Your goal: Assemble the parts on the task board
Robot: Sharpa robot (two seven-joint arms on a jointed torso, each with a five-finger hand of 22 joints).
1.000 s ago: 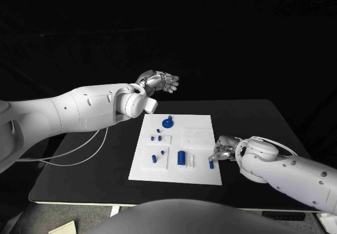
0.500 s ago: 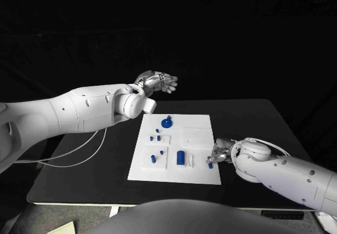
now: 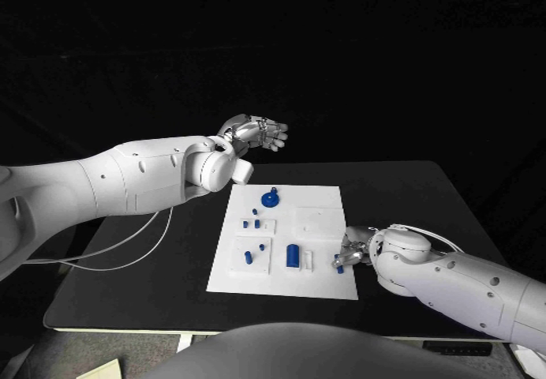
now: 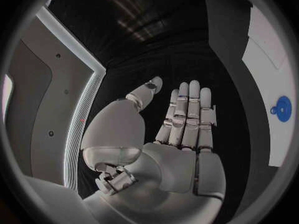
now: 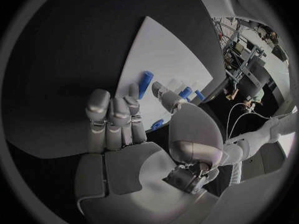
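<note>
The white task board (image 3: 322, 222) lies mid-table with several blue parts on it: a round knob (image 3: 271, 199) at the far end, a cylinder (image 3: 293, 253) near the front, and a small peg (image 3: 340, 268) at the front right edge. My right hand (image 3: 354, 251) hovers low at the board's right edge, just beside that peg. In the right wrist view the right hand (image 5: 118, 127) has its fingers curled at the board's edge, thumb apart, holding nothing, with a blue peg (image 5: 145, 83) beyond the fingertips. My left hand (image 3: 255, 130) is raised past the table's far edge, flat and empty (image 4: 181, 129).
Small blue pieces (image 3: 252, 224) stand in the board's left half, and two more (image 3: 248, 256) sit on a raised square at the front left. The black table (image 3: 409, 197) is bare right of the board. A white cable (image 3: 136, 245) loops over the table's left side.
My right hand has crept left and nearer, closing on the small peg at the board's front right edge. The left hand has stayed still.
</note>
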